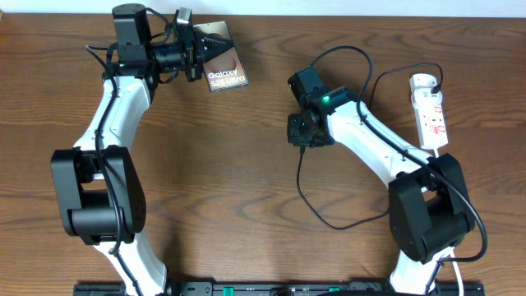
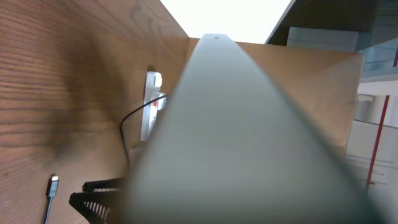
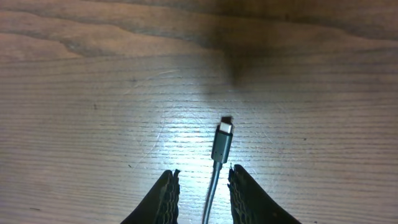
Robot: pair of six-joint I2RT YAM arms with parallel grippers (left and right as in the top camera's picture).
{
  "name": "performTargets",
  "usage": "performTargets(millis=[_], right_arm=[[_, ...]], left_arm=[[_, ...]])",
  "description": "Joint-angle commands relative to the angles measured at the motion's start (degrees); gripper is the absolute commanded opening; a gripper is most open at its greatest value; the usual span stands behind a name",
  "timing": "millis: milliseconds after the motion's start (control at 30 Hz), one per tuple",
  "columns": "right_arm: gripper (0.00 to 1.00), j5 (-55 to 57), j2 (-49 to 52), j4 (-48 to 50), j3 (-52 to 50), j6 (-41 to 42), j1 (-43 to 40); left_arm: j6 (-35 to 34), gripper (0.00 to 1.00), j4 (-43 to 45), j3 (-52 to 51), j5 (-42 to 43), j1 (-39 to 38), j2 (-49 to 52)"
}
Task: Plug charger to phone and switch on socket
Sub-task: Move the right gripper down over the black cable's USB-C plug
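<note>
Left gripper point(image 1: 196, 51) clamps phone point(image 1: 224, 62); right gripper point(image 3: 203, 174) part-open astride charger point(image 3: 222, 144), holding nothing. Step: grasping charger. Next: close squarely, align to phone

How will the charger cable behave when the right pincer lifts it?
Likely floppy: the cable lies in loose loops on the table, so it should sag. Its small tip, just ahead of the right pincer, probably swings freely.

The left arm reaches far forward, the left tool point(image 1: 197, 51) clamped on the phone point(image 1: 224, 64). The right arm bends inward, the right tool point(image 3: 204, 198) pointing down at the table point(image 3: 93, 124), fingers parted.
</note>
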Motion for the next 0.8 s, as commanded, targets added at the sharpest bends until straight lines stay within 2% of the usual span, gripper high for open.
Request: performTargets(millis=[0,767], right_arm=[[0.25,1.05,1.99,-0.39,0.76,1.68,0.35],[0.24,1.53,2.27,-2.84,-0.04,2.03,0.28]], left_arm=[[0.98,0.07,0.61,0.09,1.77,0.22,-0.09],[0.79,0.07,0.61,0.09,-5.11,-0.79,-0.09]])
